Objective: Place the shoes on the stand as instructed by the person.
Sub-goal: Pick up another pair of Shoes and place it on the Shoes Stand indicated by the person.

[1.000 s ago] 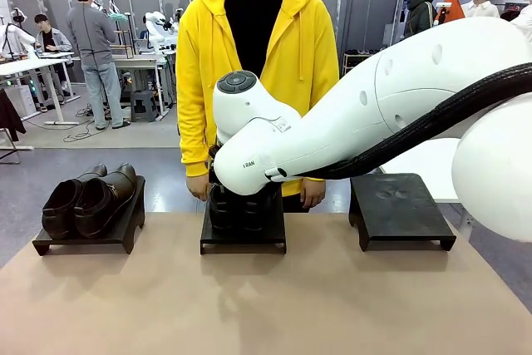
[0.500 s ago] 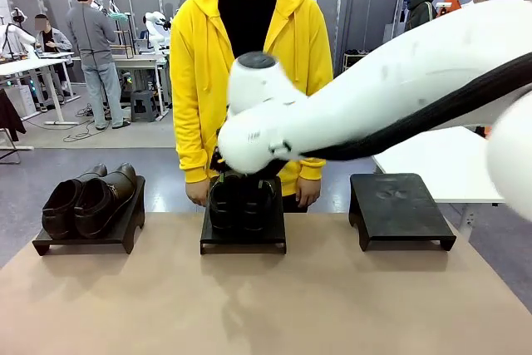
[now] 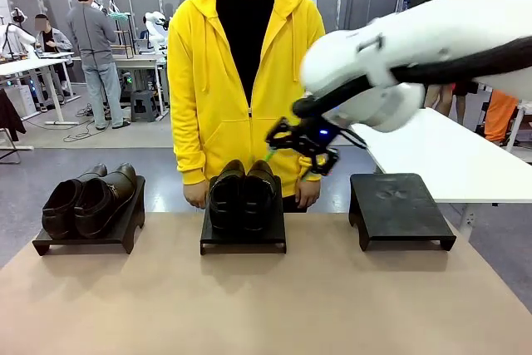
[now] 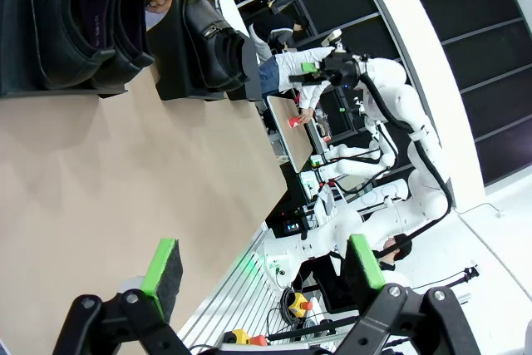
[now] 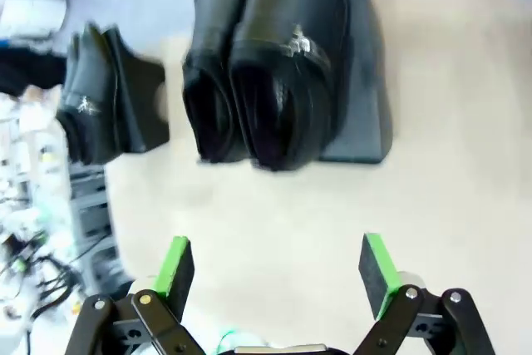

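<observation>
Front view: I see three black stands along the worktop's [image 3: 266, 305] far edge; the left stand [image 3: 87, 234] carries the dark brown pair [image 3: 87, 199], the middle stand [image 3: 243, 234] carries the black pair [image 3: 242, 195], the right stand [image 3: 401, 209] is bare; the person [image 3: 245, 81] stands just behind the middle one. My right gripper [image 3: 287, 143] hangs above, between middle and right stands, fingers apart around nothing; near worktop lies open. Left gripper [image 4: 258, 276] hovers off the worktop's side, fingers apart.
</observation>
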Controlling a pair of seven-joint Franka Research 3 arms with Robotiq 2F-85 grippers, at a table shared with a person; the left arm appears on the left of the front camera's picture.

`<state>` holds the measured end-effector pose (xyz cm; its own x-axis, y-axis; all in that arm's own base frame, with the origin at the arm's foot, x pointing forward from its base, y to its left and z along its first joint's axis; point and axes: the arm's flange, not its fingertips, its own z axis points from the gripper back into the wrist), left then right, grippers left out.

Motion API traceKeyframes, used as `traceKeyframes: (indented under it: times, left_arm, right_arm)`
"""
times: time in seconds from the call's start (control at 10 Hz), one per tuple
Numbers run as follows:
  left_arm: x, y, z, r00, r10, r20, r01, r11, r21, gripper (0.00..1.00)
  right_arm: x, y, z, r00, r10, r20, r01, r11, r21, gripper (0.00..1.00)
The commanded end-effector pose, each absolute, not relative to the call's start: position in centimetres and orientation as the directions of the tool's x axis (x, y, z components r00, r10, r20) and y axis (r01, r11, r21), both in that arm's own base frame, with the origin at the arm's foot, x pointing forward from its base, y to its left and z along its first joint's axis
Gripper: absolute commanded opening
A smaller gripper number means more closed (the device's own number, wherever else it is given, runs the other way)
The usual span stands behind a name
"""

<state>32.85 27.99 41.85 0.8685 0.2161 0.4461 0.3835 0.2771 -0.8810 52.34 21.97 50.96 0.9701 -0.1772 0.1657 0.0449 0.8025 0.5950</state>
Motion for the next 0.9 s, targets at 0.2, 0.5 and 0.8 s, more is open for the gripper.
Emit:
traceKeyframes:
  times: [0.2, 0.5, 0.8]
  left_arm:
    - [32.4, 27.7, 42.0, 0.868, 0.210, 0.451, 0.390, 0.274, -0.879, 1.00]
    - [32.4, 27.7, 42.0, 0.868, 0.210, 0.451, 0.390, 0.274, -0.879, 1.00]
    - [32.4, 27.7, 42.0, 0.868, 0.210, 0.451, 0.390, 0.274, -0.879, 1.00]
  right_arm:
    - [45.7, 8.3, 45.6, 0.989, -0.140, 0.048, 0.038, 0.552, 0.833, 1.00]
    - [44.0, 6.9, 44.6, 0.985, -0.146, 0.088, -0.011, 0.463, 0.886, 1.00]
    - [43.7, 5.8, 44.3, 0.987, -0.150, 0.059, 0.023, 0.493, 0.869, 1.00]
